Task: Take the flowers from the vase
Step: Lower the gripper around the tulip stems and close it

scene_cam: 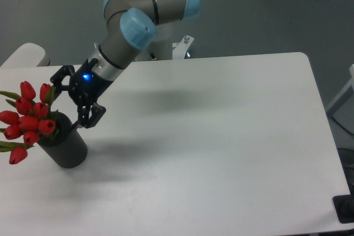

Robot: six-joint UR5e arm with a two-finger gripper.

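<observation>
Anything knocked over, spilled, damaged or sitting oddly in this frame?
Nothing stands out. The vase stands upright on the table, with the flowers in it, the bunch leaning out to the left. The hand, jaws open, is just right of the blooms. No spill or damage is visible.

Soft, even overhead light fell on the matte white table point(221, 136), which showed no glare. Diffuse grey shadows lay beside the dark grey cylindrical vase point(67, 145). A small blue LED glowed on the slightly blurred black two-finger gripper point(66, 102).
</observation>
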